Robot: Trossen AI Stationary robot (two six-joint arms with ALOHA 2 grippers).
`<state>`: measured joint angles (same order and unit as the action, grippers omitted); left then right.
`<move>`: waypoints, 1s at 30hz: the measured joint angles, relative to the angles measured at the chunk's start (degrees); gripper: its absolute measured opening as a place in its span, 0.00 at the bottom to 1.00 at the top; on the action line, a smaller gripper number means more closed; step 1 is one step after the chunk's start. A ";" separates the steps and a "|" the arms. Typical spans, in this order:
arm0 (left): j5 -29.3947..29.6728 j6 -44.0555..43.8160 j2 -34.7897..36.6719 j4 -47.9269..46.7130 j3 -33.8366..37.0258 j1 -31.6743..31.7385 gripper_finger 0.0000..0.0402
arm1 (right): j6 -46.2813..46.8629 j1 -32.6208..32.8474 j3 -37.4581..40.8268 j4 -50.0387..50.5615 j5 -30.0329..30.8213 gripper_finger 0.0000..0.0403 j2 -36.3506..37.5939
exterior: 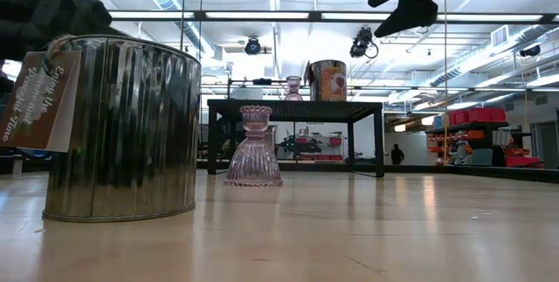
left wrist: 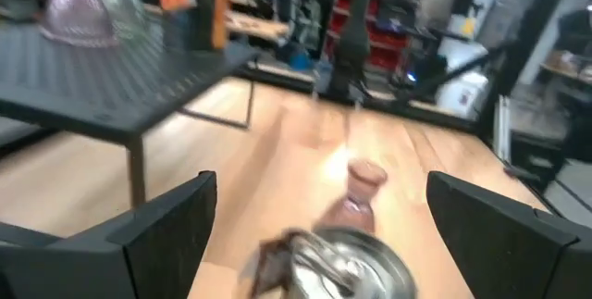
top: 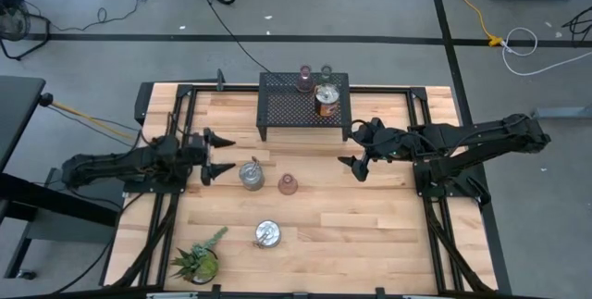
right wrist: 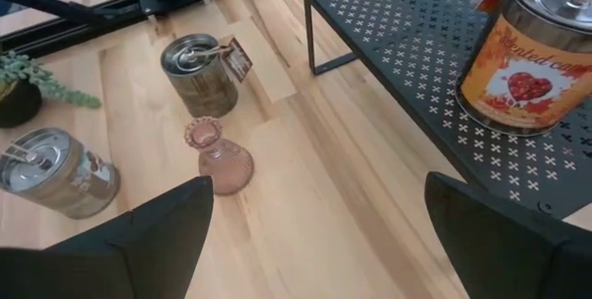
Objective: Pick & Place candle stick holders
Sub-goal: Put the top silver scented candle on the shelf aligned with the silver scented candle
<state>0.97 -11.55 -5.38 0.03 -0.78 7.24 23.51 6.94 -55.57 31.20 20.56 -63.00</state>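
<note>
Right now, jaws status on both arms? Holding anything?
Left gripper: jaws open, holding nothing, facing the silvery holder.
Right gripper: jaws open, holding nothing, beside the black mesh rack.

Your left wrist view is blurred: silvery tin (left wrist: pixel 347 264) cut off at the frame edge, 2 cups (left wrist: pixel 97 7) on the rack (left wrist: pixel 111 68) just smears. Low view: tin's (exterior: pixel 122 129) tag text partly readable, olive cup hidden.

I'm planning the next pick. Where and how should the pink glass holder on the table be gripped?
Grip the pink glass holder at its narrow neck under the flared rim, coming from above. It stands upright, its ribbed base widening downward. The open right gripper hovers nearby.
</note>
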 joint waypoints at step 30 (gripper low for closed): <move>2.56 1.38 -28.14 3.39 0.22 -6.79 0.97 | 0.45 0.09 0.00 0.18 2.00 0.97 -0.01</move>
<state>3.53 -10.18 -33.52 3.42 -0.56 0.45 23.96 7.03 -55.57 31.38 22.56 -63.00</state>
